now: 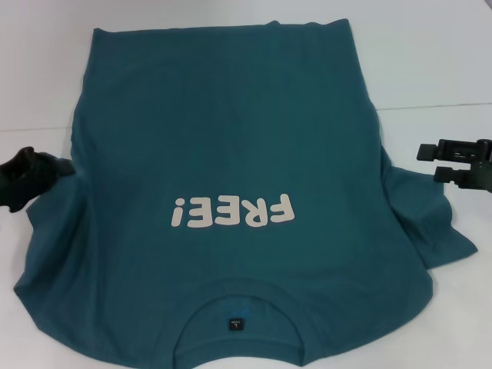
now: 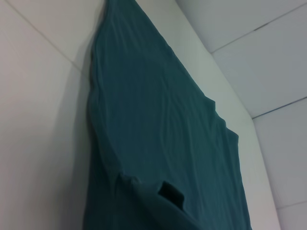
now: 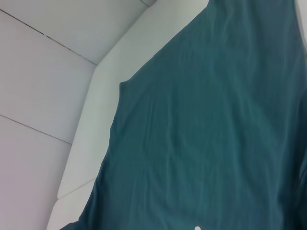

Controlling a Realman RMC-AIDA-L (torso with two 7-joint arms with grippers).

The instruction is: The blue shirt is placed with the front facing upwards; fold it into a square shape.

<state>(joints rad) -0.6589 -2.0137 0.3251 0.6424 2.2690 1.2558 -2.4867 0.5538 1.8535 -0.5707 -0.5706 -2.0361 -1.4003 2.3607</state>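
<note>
The blue shirt (image 1: 231, 131) lies spread on the white table (image 1: 430, 61), front up. Its cream "FREE!" lettering (image 1: 233, 211) reads upside down, and the collar (image 1: 237, 307) with a small dark label (image 1: 235, 325) is at the near edge. My left gripper (image 1: 46, 173) is at the shirt's left edge, at the left sleeve. My right gripper (image 1: 428, 163) is open and empty, a little above and beside the right sleeve (image 1: 430, 223). The shirt fills part of the left wrist view (image 2: 158, 124) and the right wrist view (image 3: 211, 124); the left shows a dark fingertip.
Bare white table lies to the left, right and far side of the shirt. A thin seam (image 1: 438, 105) crosses the table at the right. The wrist views show the table's far edge (image 3: 96, 110) and pale panelled walls beyond it.
</note>
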